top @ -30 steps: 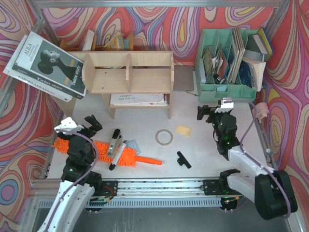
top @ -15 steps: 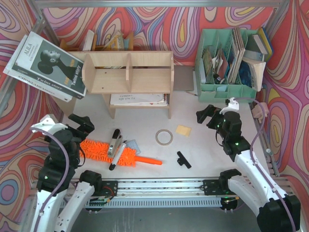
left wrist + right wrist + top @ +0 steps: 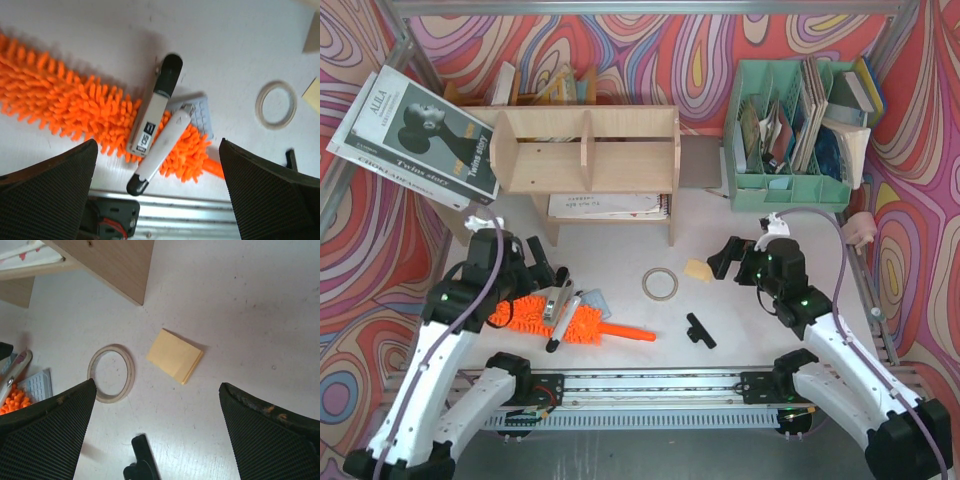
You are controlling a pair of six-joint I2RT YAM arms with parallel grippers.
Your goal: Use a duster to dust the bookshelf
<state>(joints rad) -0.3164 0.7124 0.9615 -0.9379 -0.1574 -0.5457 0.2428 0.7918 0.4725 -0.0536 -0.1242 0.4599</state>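
The orange duster [image 3: 582, 323] lies on the table in front of my left arm, its shaggy head to the left and its thin handle [image 3: 632, 334] pointing right. A stapler [image 3: 558, 297] and a black-and-white marker pen [image 3: 566, 320] lie across the head. My left gripper [image 3: 538, 263] is open and empty, above the head's left part. The left wrist view shows the head [image 3: 60, 107] between the spread fingers [image 3: 47, 192]. The plywood bookshelf [image 3: 585, 150] stands at the back. My right gripper [image 3: 728, 258] is open and empty, right of centre.
A tape ring [image 3: 660, 284], yellow sticky notes [image 3: 699, 268] and a black clip [image 3: 699, 330] lie mid-table. A mint-green organiser [image 3: 790, 140] stands back right. A book [image 3: 415, 135] leans at the back left. A bookshelf leg [image 3: 115, 265] shows in the right wrist view.
My left gripper has swung forward and right, to above the duster head. My right gripper has moved left toward the sticky notes. The duster has not moved.
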